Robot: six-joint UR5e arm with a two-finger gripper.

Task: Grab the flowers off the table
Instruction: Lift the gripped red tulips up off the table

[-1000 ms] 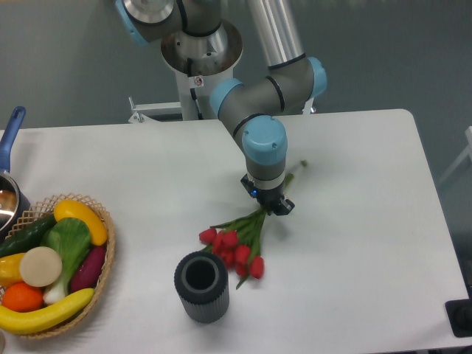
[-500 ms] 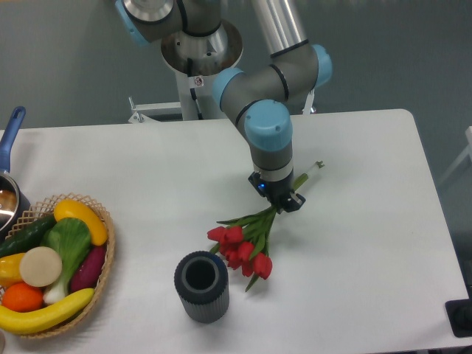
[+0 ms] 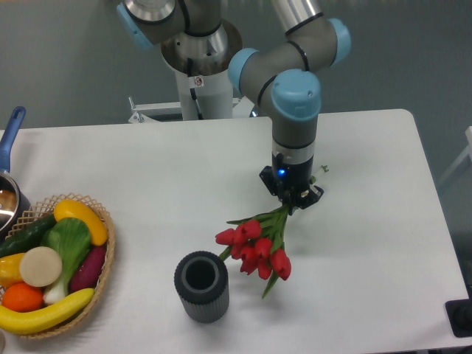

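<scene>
- The two-finger black tool (image 3: 294,203) at the end of the grey and light-blue arm is seen pointing down over the large flat white table (image 3: 369,243).
- The tool is closed around the thin green stems of the small bunch of red tulip flowers (image 3: 256,247), and the stems are clamped just above the leaves.
- The red buds are hung below and to the left of the tool, with the bunch tilted so that the heads point toward the near edge of the table.
- Whether the lowest buds and leaf tip are touching the table or are just lifted off it cannot be told from this view; a faint shadow is seen beneath them.
- A short end of the stems is seen sticking out behind the tool, on its far right side.
- A dark grey ribbed cylindrical vase (image 3: 201,286) is stood upright on the table, just beside the buds on their left and apart from them.
- A round wicker basket (image 3: 103,280) filled with colourful fruit and vegetables is set at the left edge of the table, well apart from the flowers.
- Part of a metal pot with a blue handle (image 3: 10,133) is seen at the far left edge.
</scene>
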